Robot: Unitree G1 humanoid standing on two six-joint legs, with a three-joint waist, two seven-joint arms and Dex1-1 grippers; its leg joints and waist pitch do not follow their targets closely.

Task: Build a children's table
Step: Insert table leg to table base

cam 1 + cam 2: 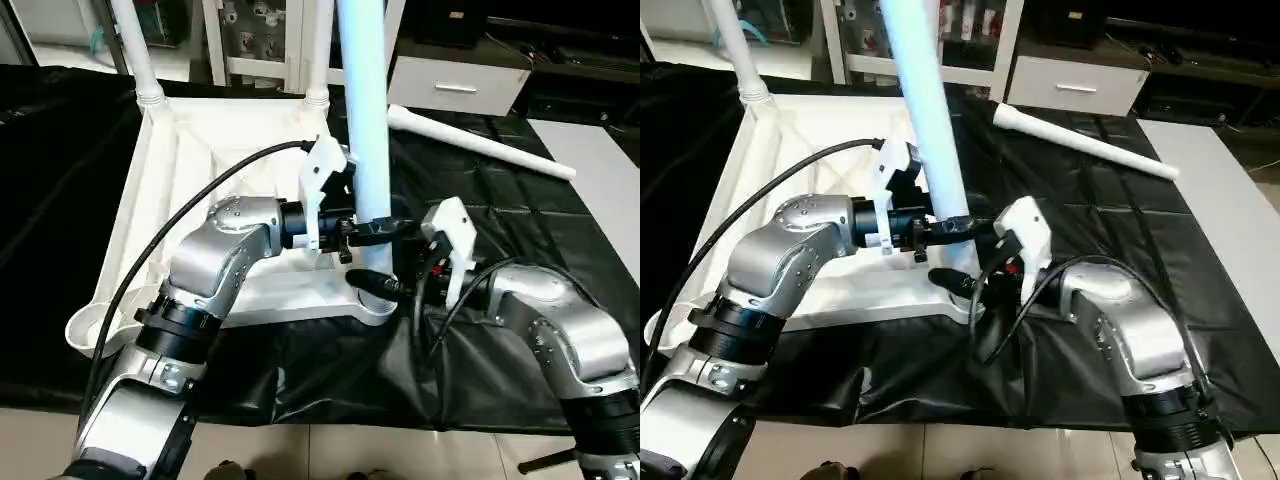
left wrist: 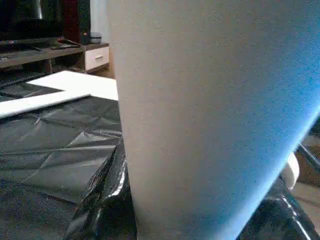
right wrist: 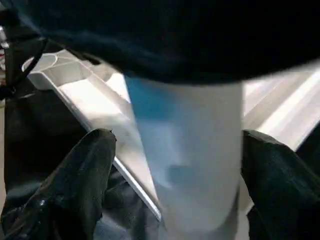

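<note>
An indoor room that looks like a robotics lab or test space set up with household furniture. A black plastic sheet (image 1: 520,230) is spread across a table on the pale tiled floor (image 1: 600,170) as a work area. Behind it stand a low white drawer unit (image 1: 455,85) and white shelving (image 1: 265,40) holding small items. A dark low cabinet (image 2: 30,50) sits along one wall.

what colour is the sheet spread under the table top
Black and glossy, creased into squares; the sheet shows best in the right eye view.
</note>
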